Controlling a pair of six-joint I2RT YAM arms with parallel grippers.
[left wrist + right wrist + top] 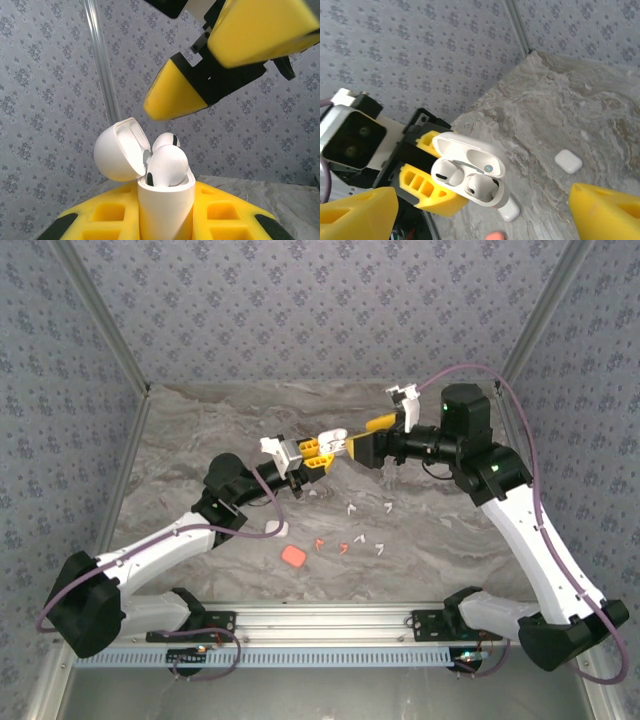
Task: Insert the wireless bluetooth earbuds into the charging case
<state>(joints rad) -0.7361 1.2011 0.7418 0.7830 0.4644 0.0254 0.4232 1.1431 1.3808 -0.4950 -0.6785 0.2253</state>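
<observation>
Two buds (447,172) in case (470,150), L jaws grip it, R jaws spread; top cam: spare buds (352,508)

Robotics lab test cell indicated: a small booth is closed in by wall panels (320,310) papered in a grey floral print and framed by aluminium posts (103,320). The left arm (160,548) and right arm (542,545) are bolted to a slotted aluminium rail (330,625) at the edge of a marble-look tabletop (190,440). Purple cables (472,367) are looped along both.
</observation>
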